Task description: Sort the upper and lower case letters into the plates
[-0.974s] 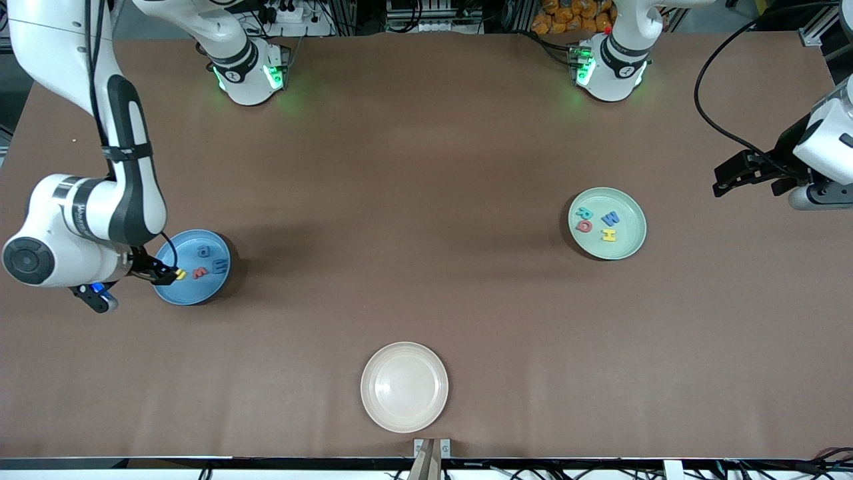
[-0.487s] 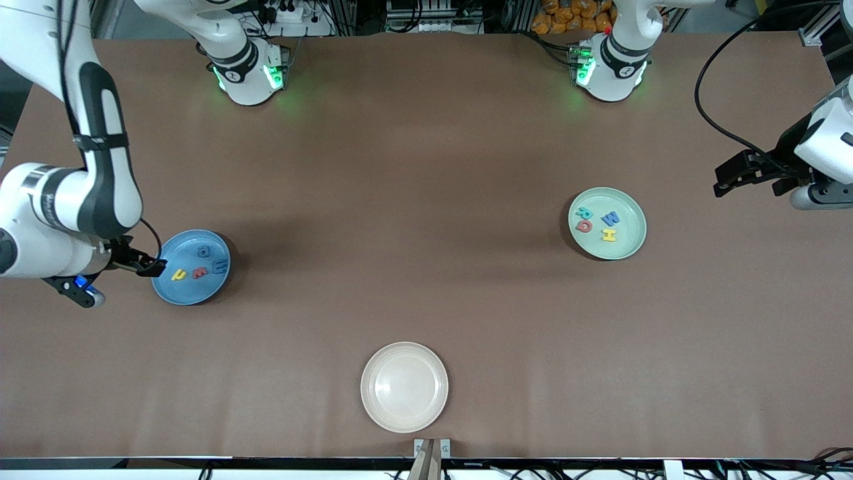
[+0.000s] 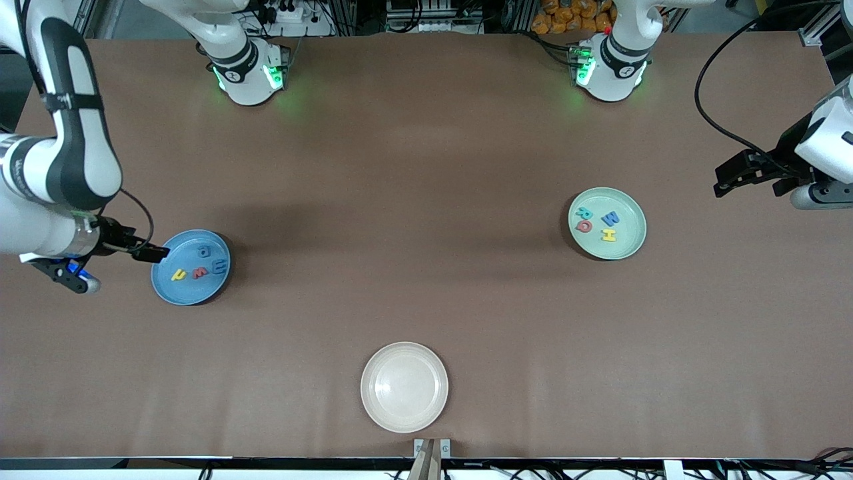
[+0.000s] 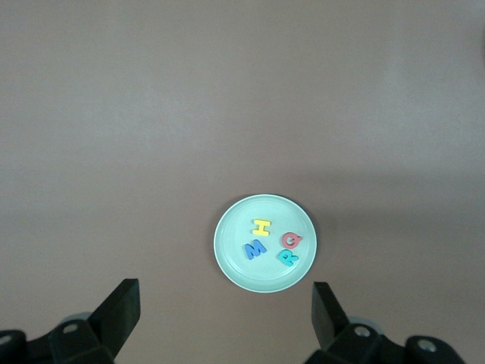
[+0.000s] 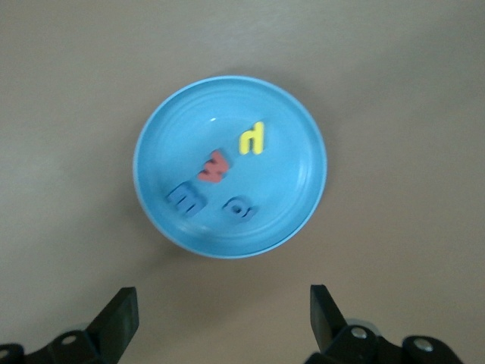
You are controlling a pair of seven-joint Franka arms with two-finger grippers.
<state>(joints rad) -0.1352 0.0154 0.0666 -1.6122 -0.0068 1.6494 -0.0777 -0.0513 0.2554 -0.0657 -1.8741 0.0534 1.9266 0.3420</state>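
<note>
Blue plate [image 3: 191,267]: toward the right arm's end of the table; holds four small letters, yellow [image 3: 178,274], red [image 3: 199,272] and two blue.
Green plate [image 3: 607,223]: toward the left arm's end; holds four capital letters.
Change: a second ago the right gripper [image 3: 152,253] stood over the yellow letter in the blue plate; it has since drawn back off the rim, leaving that letter lying there.
Meaning: no loose letters remain on the table; sorting looks finished.
Right gripper: jaws spread, empty, just outside the blue plate's rim.
Left gripper [image 3: 726,180]: waiting, jaws spread, empty, well apart from the green plate.
Cream plate [image 3: 404,387]: empty, nearest the front camera.
</note>
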